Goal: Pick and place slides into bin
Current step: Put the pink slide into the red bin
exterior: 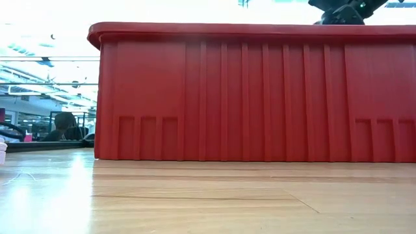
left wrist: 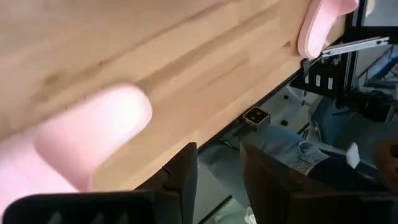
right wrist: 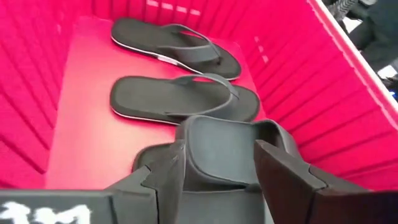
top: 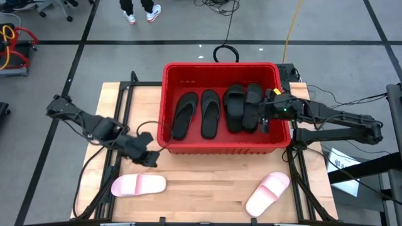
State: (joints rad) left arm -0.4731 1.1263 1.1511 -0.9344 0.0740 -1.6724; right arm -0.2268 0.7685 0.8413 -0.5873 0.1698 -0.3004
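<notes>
Right gripper [top: 266,117] gaping, empty, over black wide-strap rubber slides [right wrist: 211,149] in red plastic bin [top: 220,149] | left gripper [top: 148,157] parted, empty, near pale pink foam slide [top: 138,184] | we fear a toe-edge pinch slipping.

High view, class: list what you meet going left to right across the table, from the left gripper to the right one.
left gripper → first thong sandal → second thong sandal → wide-strap slide → right gripper, over the red bin.

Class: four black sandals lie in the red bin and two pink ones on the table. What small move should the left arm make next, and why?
Probably lower the open left gripper onto the nearer pink slide, which lies on the table just beside it, outside the bin.
</notes>
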